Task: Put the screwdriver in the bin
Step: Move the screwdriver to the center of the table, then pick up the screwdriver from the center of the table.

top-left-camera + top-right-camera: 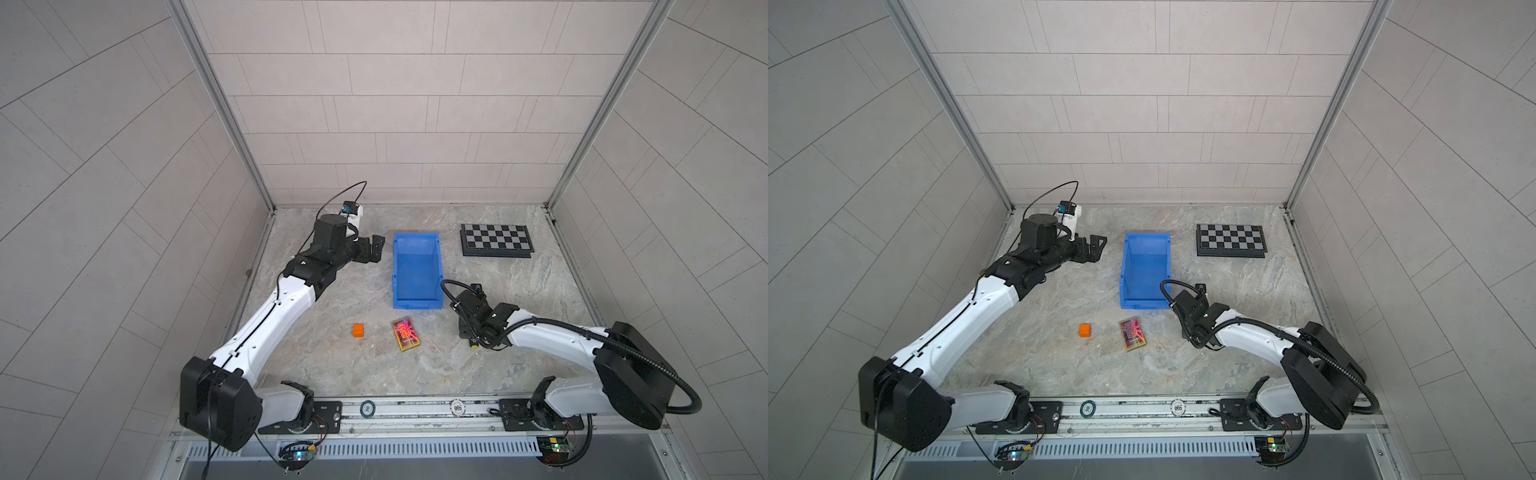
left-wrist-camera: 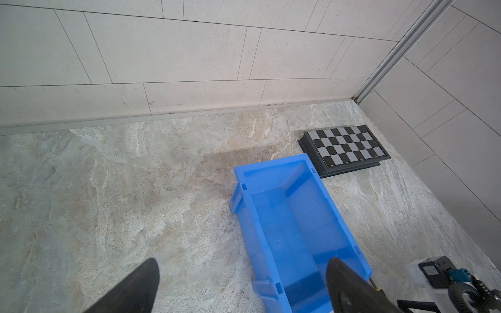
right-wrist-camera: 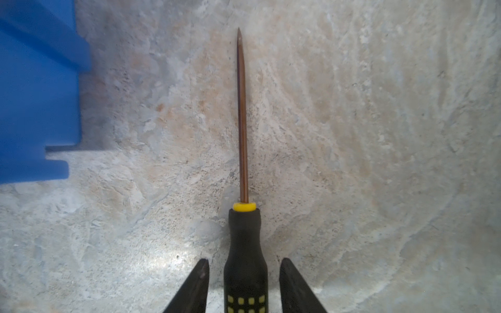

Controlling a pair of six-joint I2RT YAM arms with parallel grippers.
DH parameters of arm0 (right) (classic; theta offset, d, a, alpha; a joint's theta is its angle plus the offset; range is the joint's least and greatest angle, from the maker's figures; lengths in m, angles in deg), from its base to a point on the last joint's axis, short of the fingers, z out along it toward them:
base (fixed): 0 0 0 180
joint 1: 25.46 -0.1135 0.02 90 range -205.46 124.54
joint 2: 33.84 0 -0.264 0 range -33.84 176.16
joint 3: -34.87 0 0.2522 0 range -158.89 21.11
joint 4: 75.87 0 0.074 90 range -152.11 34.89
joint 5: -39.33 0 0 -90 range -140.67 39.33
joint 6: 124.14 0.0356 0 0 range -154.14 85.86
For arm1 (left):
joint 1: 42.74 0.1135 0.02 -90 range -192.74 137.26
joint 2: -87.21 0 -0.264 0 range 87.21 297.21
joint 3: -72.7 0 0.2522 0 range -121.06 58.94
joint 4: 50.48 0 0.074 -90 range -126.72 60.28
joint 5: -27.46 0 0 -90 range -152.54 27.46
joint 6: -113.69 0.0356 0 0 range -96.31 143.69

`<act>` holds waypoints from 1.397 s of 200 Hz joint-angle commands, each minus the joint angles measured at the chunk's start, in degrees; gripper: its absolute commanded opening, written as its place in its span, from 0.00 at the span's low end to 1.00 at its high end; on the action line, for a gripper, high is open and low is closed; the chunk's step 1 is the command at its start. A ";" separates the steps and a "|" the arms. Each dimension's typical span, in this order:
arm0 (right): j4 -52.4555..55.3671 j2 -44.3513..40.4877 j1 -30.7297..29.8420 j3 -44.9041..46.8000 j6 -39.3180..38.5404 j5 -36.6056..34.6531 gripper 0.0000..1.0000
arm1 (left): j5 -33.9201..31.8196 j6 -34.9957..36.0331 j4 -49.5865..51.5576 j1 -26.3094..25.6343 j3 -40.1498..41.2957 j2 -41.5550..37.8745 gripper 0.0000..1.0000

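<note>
The screwdriver (image 3: 244, 238) has a black handle with yellow dots and a thin shaft. It lies on the marble table beside the bin's near right corner. My right gripper (image 3: 245, 268) is open, one finger (image 3: 202, 273) on each side of the handle with a gap on both sides. In a top view only the yellow end cap (image 1: 473, 345) shows under the right wrist. The blue bin (image 1: 397, 270) (image 1: 1124, 270) (image 2: 245, 225) (image 3: 38, 108) stands mid-table with nothing inside. My left gripper (image 1: 376, 247) (image 2: 244, 273) hangs open and holds nothing beside the bin's far left side.
A black-and-white checkerboard (image 1: 496, 240) lies at the back right. An orange cube (image 1: 358, 330) and a colourful flat pack (image 1: 406, 334) lie in front of the bin. Tiled walls close the table on three sides.
</note>
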 commanded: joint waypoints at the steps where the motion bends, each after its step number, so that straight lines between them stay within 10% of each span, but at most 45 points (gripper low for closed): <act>1: 2.61 0.16 -0.25 -0.99 -0.35 0.27 0.47 | -0.57 0.83 0.30 -0.03 0.24 -0.51 1.00; 122: 0.23 2.09 -0.23 2.15 0.72 2.42 0.46 | -0.61 1.36 0.72 -0.03 0.07 -0.24 1.00; 279: 6.75 -3.85 -0.25 -2.64 -1.25 -3.97 0.19 | -0.69 1.55 1.23 -0.03 -0.22 -0.57 0.99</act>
